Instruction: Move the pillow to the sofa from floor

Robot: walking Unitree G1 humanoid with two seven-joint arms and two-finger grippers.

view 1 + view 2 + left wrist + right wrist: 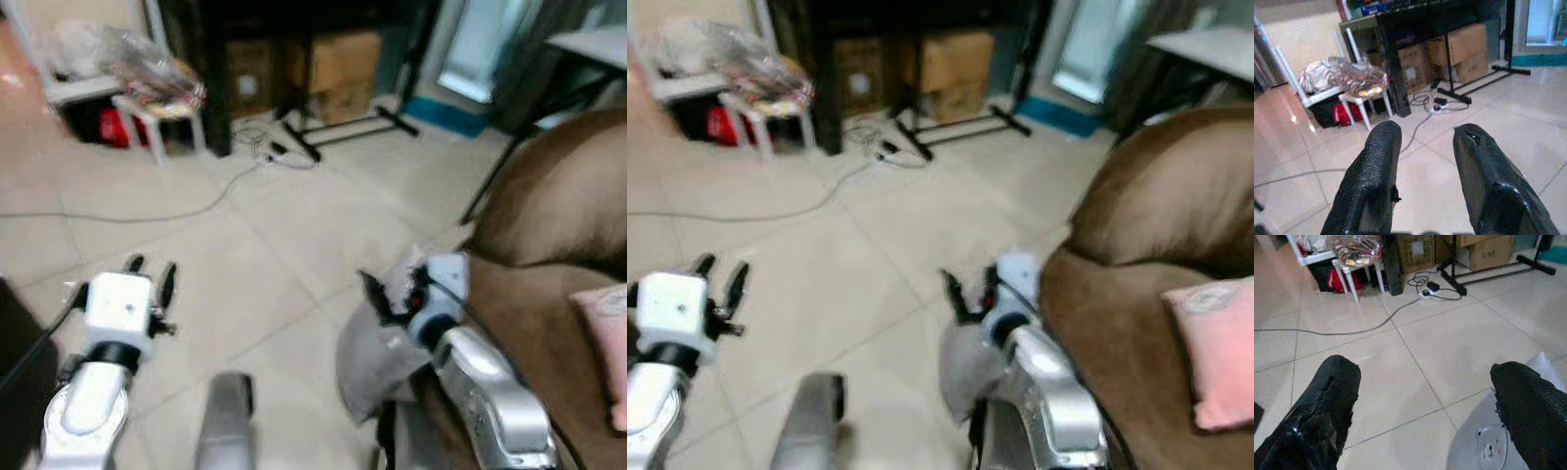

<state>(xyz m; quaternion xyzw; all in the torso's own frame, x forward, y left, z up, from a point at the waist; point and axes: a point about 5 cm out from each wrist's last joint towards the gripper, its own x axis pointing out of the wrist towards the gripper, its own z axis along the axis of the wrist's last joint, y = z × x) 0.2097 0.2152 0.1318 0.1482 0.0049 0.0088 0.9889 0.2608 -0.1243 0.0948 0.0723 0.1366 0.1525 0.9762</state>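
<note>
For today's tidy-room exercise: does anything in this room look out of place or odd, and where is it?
Yes. A grey pillow sits on the tiled floor against the brown sofa, beside the right gripper, while a pink pillow lies on the seat. A cable trails loose across the tiles.

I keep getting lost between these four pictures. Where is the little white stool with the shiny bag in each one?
Left eye view: white stool far back, on the left.
Right eye view: stool far back, on the left.
Left wrist view: stool across the floor beyond the left gripper.
Right wrist view: stool far beyond the right gripper.
Shared landmark: the cardboard box nearby.
</note>
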